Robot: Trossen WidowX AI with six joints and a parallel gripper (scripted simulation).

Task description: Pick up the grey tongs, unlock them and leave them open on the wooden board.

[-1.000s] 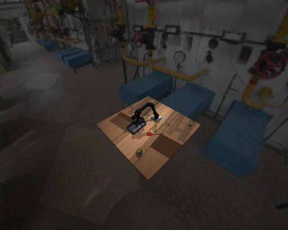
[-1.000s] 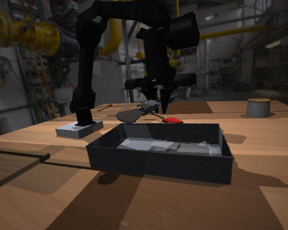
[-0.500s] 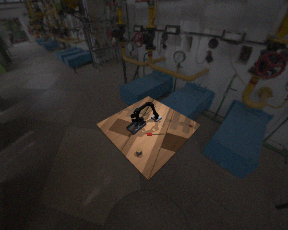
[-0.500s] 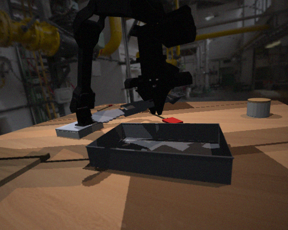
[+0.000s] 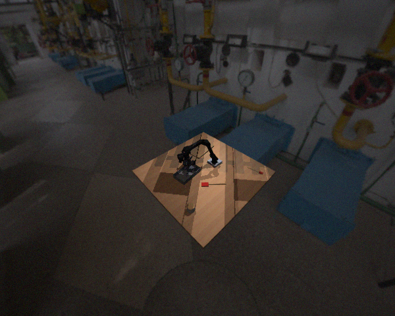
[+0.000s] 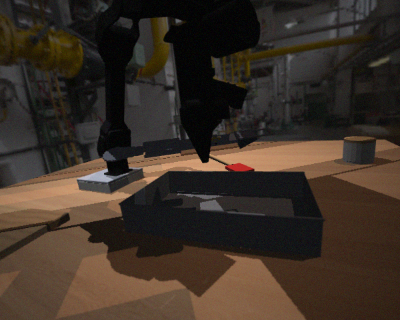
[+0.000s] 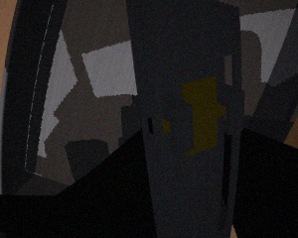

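Observation:
My gripper [image 6: 204, 157] [image 7: 183, 133] is shut on the grey tongs [image 6: 162, 147] [image 7: 184, 45], around their body close to the yellow lock piece [image 7: 205, 116]. The tongs hang in the air above the roasting tin [image 6: 224, 227] [image 7: 25, 74]. They lie nearly level in the exterior view, the scalloped head at the left slightly lower than the right end. Their arms look close together; whether the lock is released cannot be told. The dark tin stands on the table. A wooden board [image 6: 11, 239] shows partly at the left edge of the exterior view.
The arm's light base plate [image 5: 209, 164] [image 6: 100, 186] stands beside the tin. A red-ended stick tool [image 5: 205, 184] [image 6: 239, 167] lies beyond the tin, a second red-ended tool [image 5: 261, 172] near the table's right corner. A grey can [image 5: 190, 207] [image 6: 359, 152] stands farther off.

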